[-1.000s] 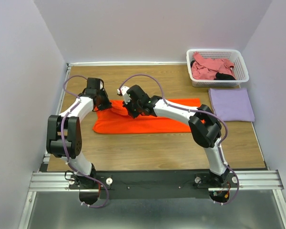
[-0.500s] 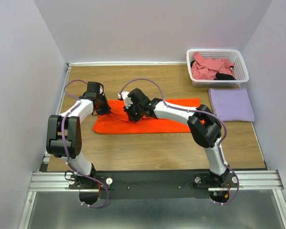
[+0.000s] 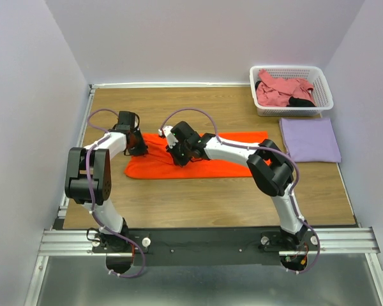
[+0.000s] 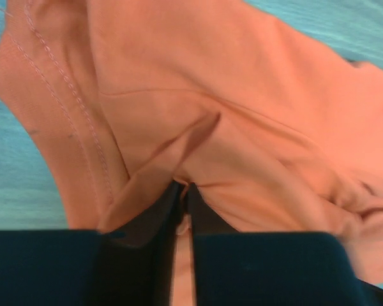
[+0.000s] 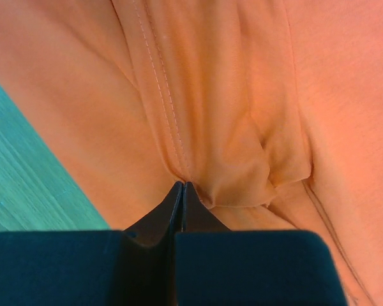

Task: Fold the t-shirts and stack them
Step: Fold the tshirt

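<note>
The orange t-shirt [image 3: 204, 164] lies in a long folded band across the table's middle. My left gripper [image 3: 139, 146] is shut on the shirt's left end; in the left wrist view [image 4: 182, 188] a pinch of orange cloth [image 4: 242, 115] sits between the jaws. My right gripper [image 3: 179, 156] is shut on a hemmed fold a little to the right; the right wrist view [image 5: 182, 186] shows the seam [image 5: 159, 95] running into the closed jaws. The lavender t-shirt [image 3: 309, 139] lies folded at the right. The pink t-shirt [image 3: 282, 89] and a bit of black cloth [image 3: 301, 101] lie in the basket.
The white lattice basket [image 3: 319, 78] stands at the back right corner. Pale walls close in the table on three sides. The metal rail [image 3: 204, 241] with both arm bases runs along the near edge.
Both grippers have moved slightly toward the front, and lowered, carrying the shirt's left end with them. The raised fold is a little lower.
</note>
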Controlling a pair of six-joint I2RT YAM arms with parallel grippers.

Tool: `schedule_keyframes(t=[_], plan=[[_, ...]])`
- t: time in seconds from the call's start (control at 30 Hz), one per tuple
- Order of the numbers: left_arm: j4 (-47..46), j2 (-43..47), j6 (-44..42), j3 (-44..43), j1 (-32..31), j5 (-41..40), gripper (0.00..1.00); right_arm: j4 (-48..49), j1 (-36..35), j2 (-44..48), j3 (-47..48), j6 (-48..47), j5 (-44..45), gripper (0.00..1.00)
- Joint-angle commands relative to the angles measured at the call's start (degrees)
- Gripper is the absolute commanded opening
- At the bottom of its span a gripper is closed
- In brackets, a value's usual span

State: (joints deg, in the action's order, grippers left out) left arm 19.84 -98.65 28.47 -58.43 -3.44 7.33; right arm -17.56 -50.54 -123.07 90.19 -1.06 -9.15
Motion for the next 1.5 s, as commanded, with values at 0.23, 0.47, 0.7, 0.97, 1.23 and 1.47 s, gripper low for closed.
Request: schedule_keyframes(t=[0.23, 0.47, 0.7, 0.97, 1.23, 1.47], plan=[[3.0, 6.9, -0.1, -1.2, 0.5, -6.4, 0.55, -0.7, -0.3, 8.1, -4.1, 2.8, 12.4, 0.51], [6.4, 18.4, 2.1, 5.6, -0.6, -10.1, 0.54, -0.7, 2.9, 17.2, -16.0, 5.9, 16.4, 0.52], [4.4, 20.0, 3.9, 14.0, -1.7, -7.6, 0.40, -0.8, 5.3, 20.6, -25.2, 9.2, 17.0, 0.50], [-1.2, 9.5, 3.3, 14.8, -1.5, -11.6, 0.36, -0.9, 5.4, 19.4, -30.1, 11.5, 13.6, 0.48], [0.3, -11.1, -0.3, -7.9, -1.2, -11.6, 0.36, -2.6, 4.4, 18.2, -29.1, 14.2, -6.0, 0.47], [4.1, -26.7, -2.5, -39.0, -3.7, -8.7, 0.44, -3.7, 1.5, 12.1, -20.4, 14.9, -15.7, 0.48]])
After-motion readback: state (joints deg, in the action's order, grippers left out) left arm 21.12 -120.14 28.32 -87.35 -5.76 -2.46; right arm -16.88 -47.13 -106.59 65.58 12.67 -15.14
